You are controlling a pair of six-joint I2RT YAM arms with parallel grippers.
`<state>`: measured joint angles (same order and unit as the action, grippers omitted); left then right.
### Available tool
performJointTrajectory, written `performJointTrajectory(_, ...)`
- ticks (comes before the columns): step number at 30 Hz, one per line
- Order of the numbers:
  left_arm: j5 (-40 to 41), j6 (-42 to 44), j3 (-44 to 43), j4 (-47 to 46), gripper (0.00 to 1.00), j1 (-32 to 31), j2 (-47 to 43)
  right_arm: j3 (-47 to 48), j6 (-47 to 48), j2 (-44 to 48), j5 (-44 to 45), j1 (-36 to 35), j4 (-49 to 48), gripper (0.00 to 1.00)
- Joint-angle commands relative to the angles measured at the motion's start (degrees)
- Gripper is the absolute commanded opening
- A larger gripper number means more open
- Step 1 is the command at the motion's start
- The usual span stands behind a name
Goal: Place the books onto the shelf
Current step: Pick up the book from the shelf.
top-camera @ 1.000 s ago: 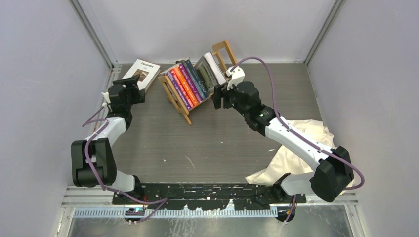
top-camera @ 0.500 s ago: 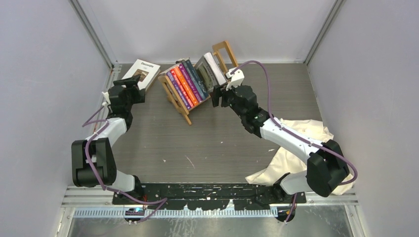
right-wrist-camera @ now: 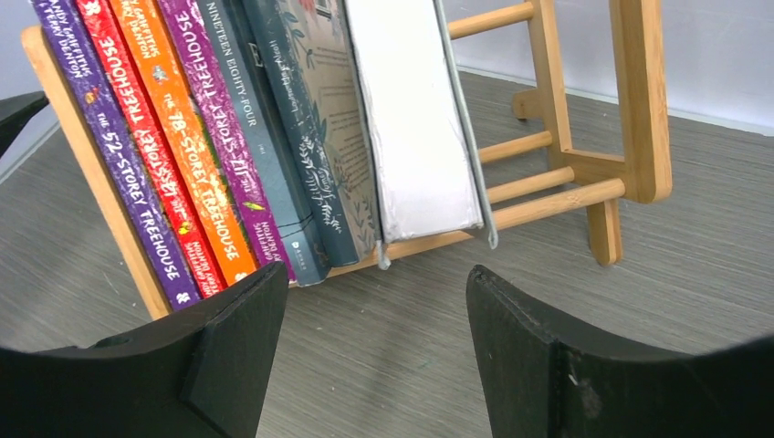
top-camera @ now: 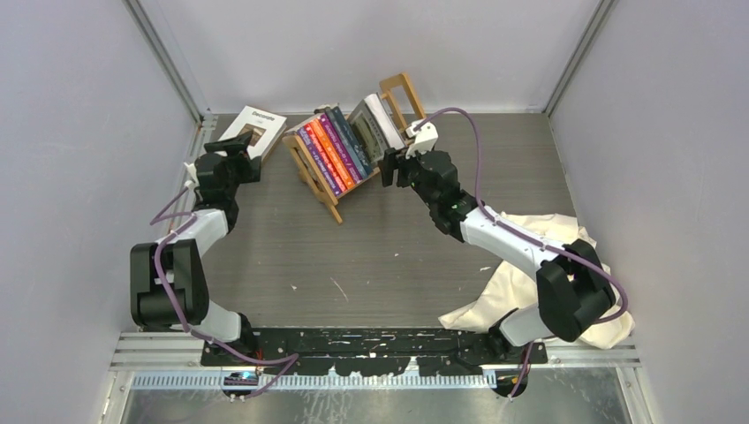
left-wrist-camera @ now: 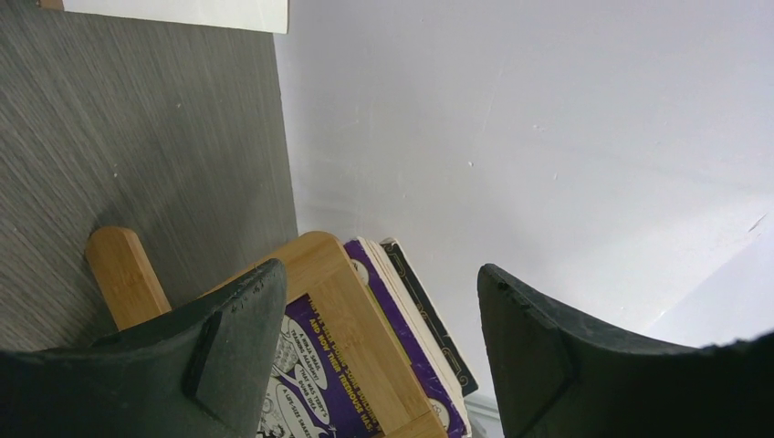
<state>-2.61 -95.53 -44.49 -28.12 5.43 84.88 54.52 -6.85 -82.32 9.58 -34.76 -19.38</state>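
The shelf (top-camera: 399, 95), a small light-wood slatted rack, stands at the back middle of the table. Several books lean in it: purple (right-wrist-camera: 119, 164), red, orange, dark blue (right-wrist-camera: 265, 155), floral, and a larger grey-white one (right-wrist-camera: 411, 119) at the right end. One white book (top-camera: 254, 131) lies flat on the table left of the shelf. My right gripper (top-camera: 391, 168) is open and empty just in front of the shelf's right half, facing the spines. My left gripper (top-camera: 247, 159) is open and empty beside the white book, facing the shelf's left end frame (left-wrist-camera: 347, 310).
A crumpled cream cloth (top-camera: 530, 265) lies at the right, under the right arm. Grey walls close in the back and both sides. The shelf's right end frame (right-wrist-camera: 630, 100) stands apart from the leaning books.
The right arm's elbow has swung left and its gripper has edged slightly closer to the shelf. The left arm has barely moved. Both grippers stay open.
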Motion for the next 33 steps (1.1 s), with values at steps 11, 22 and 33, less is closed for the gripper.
performJointTrajectory(11, 0.3, 0.7, -1.7, -7.4, 0.76, 0.4, 3.2, 2.1, -0.7, -5.5, -6.2, 3.8, -7.3, 0.74)
performJointTrajectory(22, 0.9, 0.6, -2.5, -9.8, 0.76, 0.4, 6.0, 5.8, -0.9, -10.5, -11.3, 5.5, -9.3, 0.7)
performJointTrajectory(33, 1.6, 1.0, -3.6, -10.9, 0.76, 0.4, 8.2, 9.1, -1.1, -13.7, -14.6, 6.5, -10.5, 0.62)
